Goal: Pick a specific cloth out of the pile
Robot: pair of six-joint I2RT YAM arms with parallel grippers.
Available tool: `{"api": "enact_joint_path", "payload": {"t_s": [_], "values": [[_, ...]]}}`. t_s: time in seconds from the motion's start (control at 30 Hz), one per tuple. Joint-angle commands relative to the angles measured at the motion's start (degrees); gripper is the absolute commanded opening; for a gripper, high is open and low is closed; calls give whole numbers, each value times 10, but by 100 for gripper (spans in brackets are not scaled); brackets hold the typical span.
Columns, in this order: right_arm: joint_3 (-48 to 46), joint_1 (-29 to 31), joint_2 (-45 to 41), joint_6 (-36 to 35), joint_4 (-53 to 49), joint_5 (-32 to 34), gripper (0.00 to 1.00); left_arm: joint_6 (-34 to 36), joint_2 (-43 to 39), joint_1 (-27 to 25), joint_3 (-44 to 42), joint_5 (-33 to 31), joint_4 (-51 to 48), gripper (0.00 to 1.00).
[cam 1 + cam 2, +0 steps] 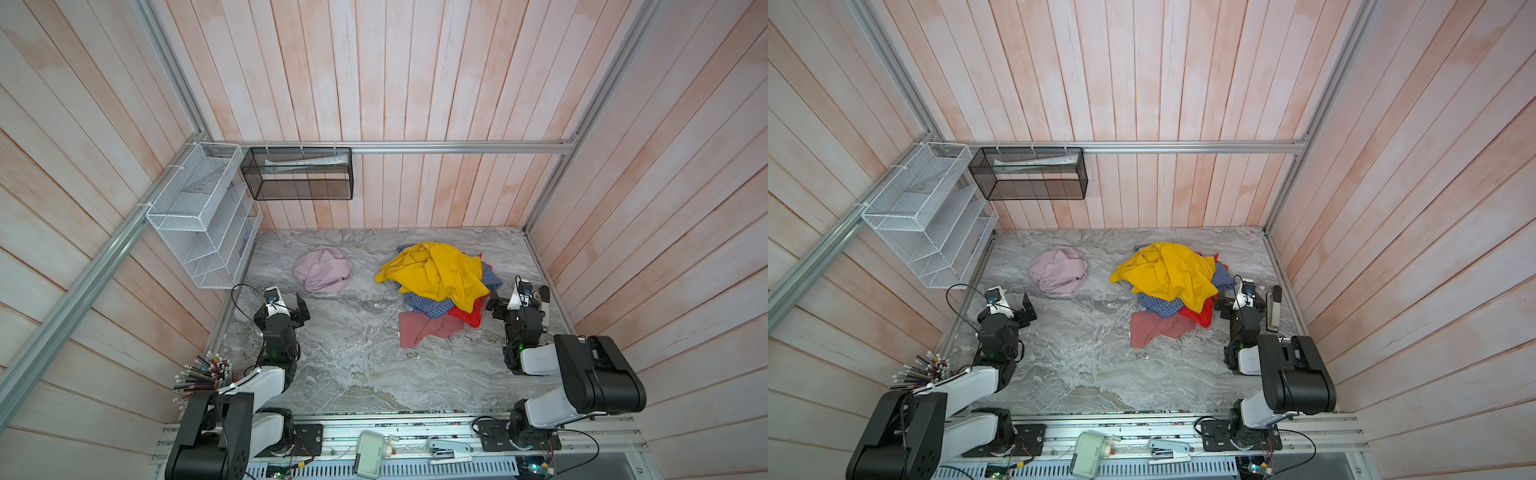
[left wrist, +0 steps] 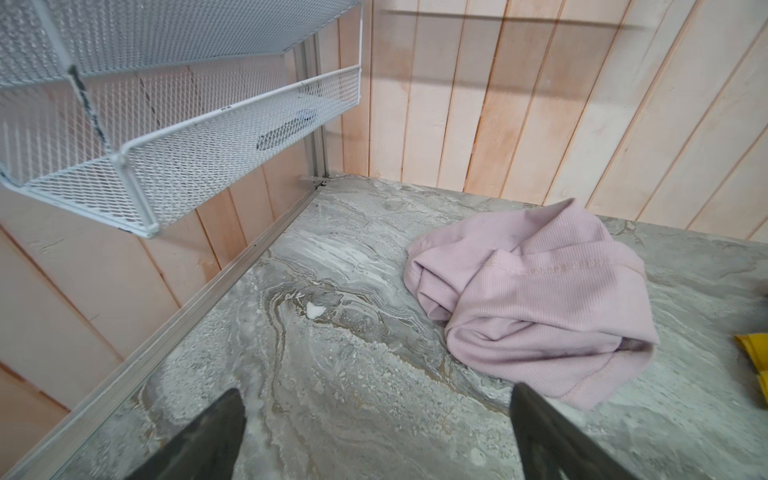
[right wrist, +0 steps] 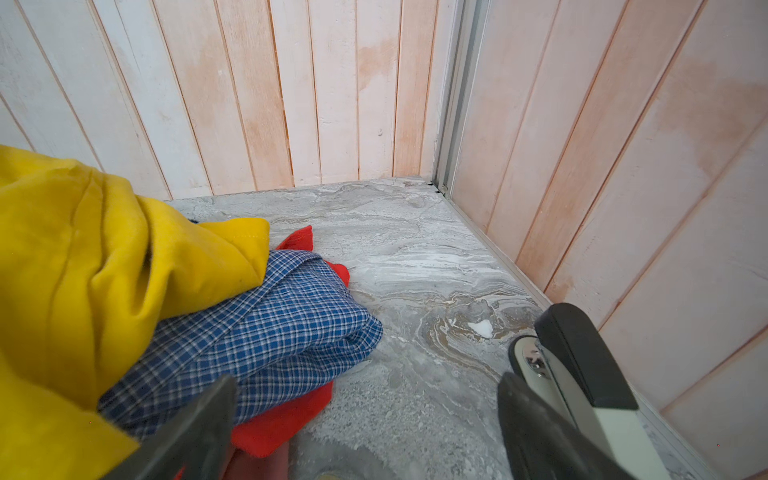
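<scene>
On the left half of the table [image 1: 353, 374], well apart from the pile [image 1: 440, 286], the cloth [image 1: 322, 270] lies alone in a loose crumpled mound. It touches no other fabric and neither arm. Judged from this layout, the separation is done; at most a withdrawal of the arms is left.

Material: the cloth [image 2: 536, 307] is pale lilac-pink, finely ribbed knit, soft and thin, with a stitched hem showing along one fold. It folds over itself in rounded lobes.

The left gripper [image 2: 376, 399] hovers near the cloth's edge, jaws wide apart and empty, over bare table.

The pile is topped by a large yellow garment [image 1: 436, 272], smooth and heavily creased. Under it sits blue checked fabric [image 3: 266, 332], a thin woven shirt cloth, then a bright red cloth [image 1: 469, 313]. A flat rose-red cloth [image 1: 424, 328] spreads out at the pile's near edge.

The right gripper [image 3: 365, 386] stands just beside the pile, jaws apart, holding nothing. A black and white stapler [image 3: 582, 374] lies close by one finger; contact cannot be told.

The table is hard grey marbled stone, with matt and gritty patches.
</scene>
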Motion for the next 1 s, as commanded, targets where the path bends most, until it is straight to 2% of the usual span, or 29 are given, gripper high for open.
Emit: {"api": "enact_joint_path", "payload": {"t_s": [0.0, 0.2, 0.27, 0.4, 0.5, 0.57, 0.97], "values": [[4, -3, -1, 7, -5, -5, 98, 6, 47, 13, 6, 29, 108, 100], [5, -4, -1, 7, -6, -6, 98, -7, 132, 42, 7, 78, 200, 100], [5, -4, -1, 6, -6, -6, 98, -3, 135, 47, 15, 115, 183, 100], [5, -3, -1, 6, -6, -6, 98, 8, 182, 47, 20, 133, 227, 100], [5, -4, -1, 6, -7, -6, 98, 8, 170, 46, 34, 138, 178, 100], [5, -3, -1, 6, -6, -6, 98, 9, 177, 43, 30, 131, 199, 100], [5, -4, -1, 6, -6, -6, 97, 33, 175, 28, 42, 114, 175, 100]]}}
